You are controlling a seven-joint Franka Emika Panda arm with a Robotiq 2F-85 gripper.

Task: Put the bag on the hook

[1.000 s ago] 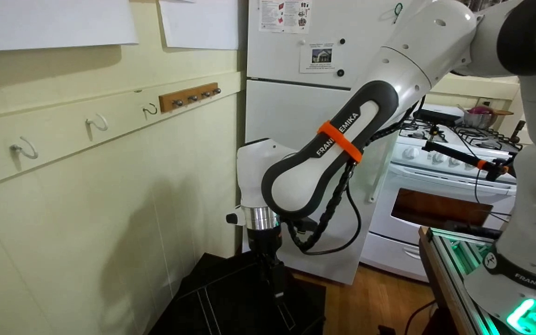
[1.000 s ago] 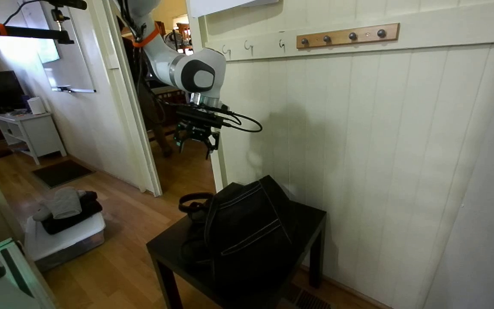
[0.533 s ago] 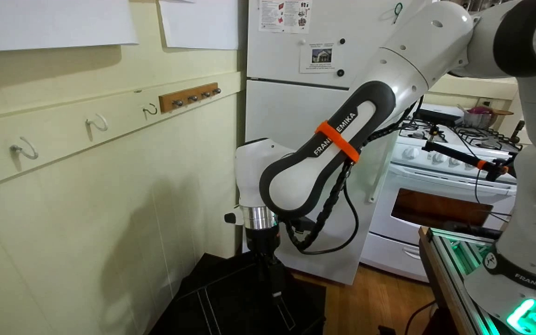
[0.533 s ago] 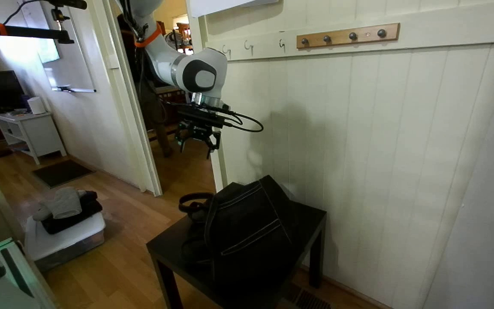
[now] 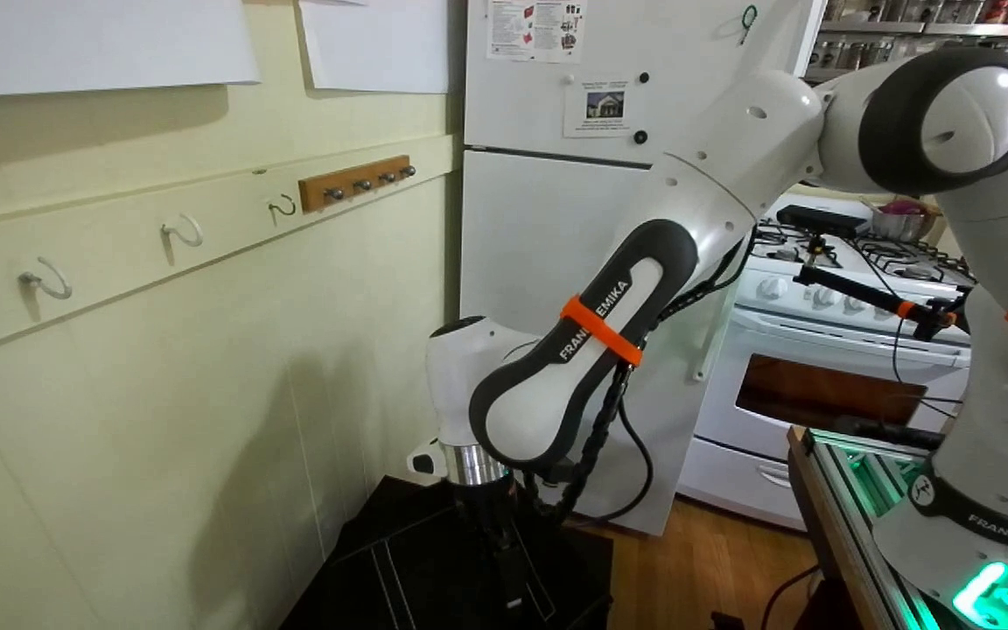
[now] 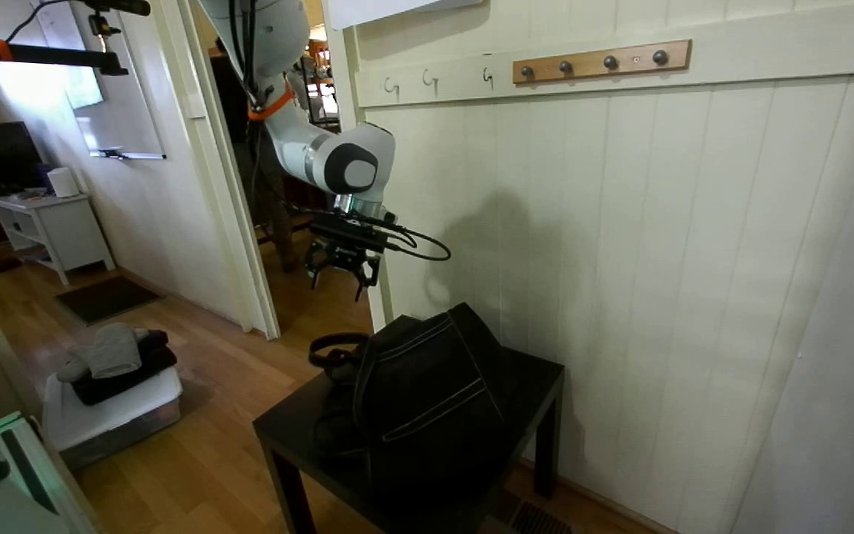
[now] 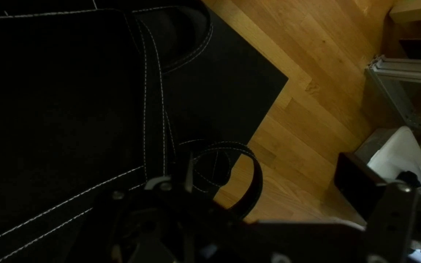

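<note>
The black bag [image 6: 427, 400] lies on a dark table, its white-stitched body slumped toward the wall. A strap loop [image 6: 339, 340] stands up at its side in an exterior view. In the wrist view the bag [image 7: 68, 91] fills the left, and a strap loop [image 7: 257, 179] curls out past the table edge. My gripper [image 6: 336, 288] is open and empty, above the strap loop and apart from it. In the wrist view the loop shows between my gripper's [image 7: 269, 171] spread fingers. Pale curved hooks [image 5: 183, 230] sit on the cream wall rail, also in an exterior view [image 6: 429, 77].
The dark table [image 6: 282, 426] stands against the wall. A wooden plaque with knobs [image 6: 597, 62] is on the rail beside the hooks. A white fridge [image 5: 548, 236] and stove [image 5: 819, 350] stand beyond the arm. A plastic box [image 6: 112, 423] with clothes is on the floor.
My gripper has come down toward the bag's strap loop, mostly in the last half second, still open. The bag has not moved.
</note>
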